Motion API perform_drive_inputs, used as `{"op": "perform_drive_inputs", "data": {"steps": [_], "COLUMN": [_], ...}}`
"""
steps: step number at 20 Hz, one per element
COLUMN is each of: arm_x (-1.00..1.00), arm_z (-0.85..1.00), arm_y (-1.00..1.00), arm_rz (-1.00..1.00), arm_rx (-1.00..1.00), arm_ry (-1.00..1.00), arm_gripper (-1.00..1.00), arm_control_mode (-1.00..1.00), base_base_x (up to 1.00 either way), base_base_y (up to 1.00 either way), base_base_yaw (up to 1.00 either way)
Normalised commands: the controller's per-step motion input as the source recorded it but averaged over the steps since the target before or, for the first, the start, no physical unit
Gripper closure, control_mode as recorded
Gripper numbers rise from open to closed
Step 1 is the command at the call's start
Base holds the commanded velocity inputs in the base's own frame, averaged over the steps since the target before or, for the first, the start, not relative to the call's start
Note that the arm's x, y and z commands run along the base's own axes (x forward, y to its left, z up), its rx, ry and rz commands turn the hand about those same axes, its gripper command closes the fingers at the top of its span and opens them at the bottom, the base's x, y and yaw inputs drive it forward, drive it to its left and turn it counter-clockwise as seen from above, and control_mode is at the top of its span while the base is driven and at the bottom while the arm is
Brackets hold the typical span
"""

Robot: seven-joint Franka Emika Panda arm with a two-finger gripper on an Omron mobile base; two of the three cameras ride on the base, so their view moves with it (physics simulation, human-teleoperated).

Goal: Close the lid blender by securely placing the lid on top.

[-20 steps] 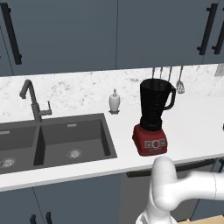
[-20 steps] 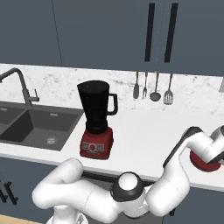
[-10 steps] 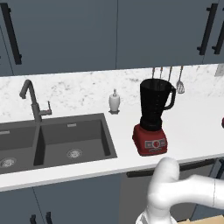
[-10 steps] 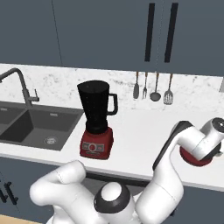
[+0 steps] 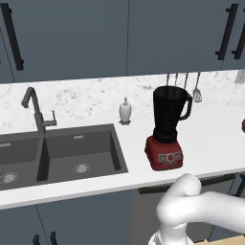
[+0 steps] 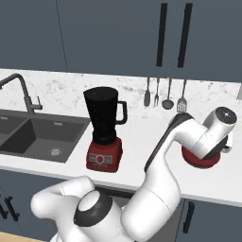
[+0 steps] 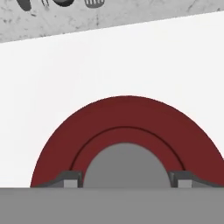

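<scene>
While carrying the lid (image 7: 124, 131), straddles its pale grey centre cap (image 7: 126, 166) with two dark fingertips (image 7: 70, 179), one on either side. Gripper (image 7: 126, 181) spread about as wide as the cap, fingers at its edges, pinching it. Seemingly lined up this way because the raised cap offers the only narrow hold on an otherwise flat red disc.

Is held above the white counter (image 6: 142, 137), well to the right of the blender (image 6: 105, 130), seen in the right base view as a red disc (image 6: 201, 160) partly hidden beneath the white wrist. Peeks in at the far right edge of the left base view as a sliver of red (image 5: 243, 125).

Stands upright near the middle of the counter, red base forward, black jar open at the top, side handle toward the utensils (image 6: 164, 94) hanging on the marble backsplash. Sits between a small white soap dispenser (image 5: 125, 111) by the sink (image 5: 62, 153) and the held lid.

Judged to be at the carrying step: lid already lifted, jar not yet covered. Calls next for a steady grip on the cap, a sweep left across the counter, then a level descent onto the jar's rim. Risks a crooked seat if carried tilted.
</scene>
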Motion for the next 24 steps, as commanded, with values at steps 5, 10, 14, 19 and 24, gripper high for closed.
{"op": "perform_drive_inputs", "data": {"steps": [5, 10, 14, 19, 24], "arm_x": [-0.18, -0.14, -0.05, -0.01, -0.03], "arm_z": [1.00, 0.91, 0.76, 0.60, 0.55], "arm_y": [0.42, 0.40, 0.51, 0.60, 0.65], "arm_rz": [0.14, 0.15, 0.14, 0.15, 0.13], "arm_rx": [0.00, 0.03, 0.02, 0.00, 0.00], "arm_ry": [0.00, -0.01, 0.00, 0.00, -0.01], "arm_gripper": [1.00, 1.00, 1.00, 1.00, 1.00], "arm_control_mode": [-1.00, -1.00, -1.00, -1.00, -1.00], "base_base_x": [0.00, 0.00, 0.00, 0.00, 0.00], "base_base_y": [0.00, 0.00, 0.00, 0.00, 0.00], "base_base_yaw": [0.00, 0.00, 0.00, 0.00, 0.00]}}
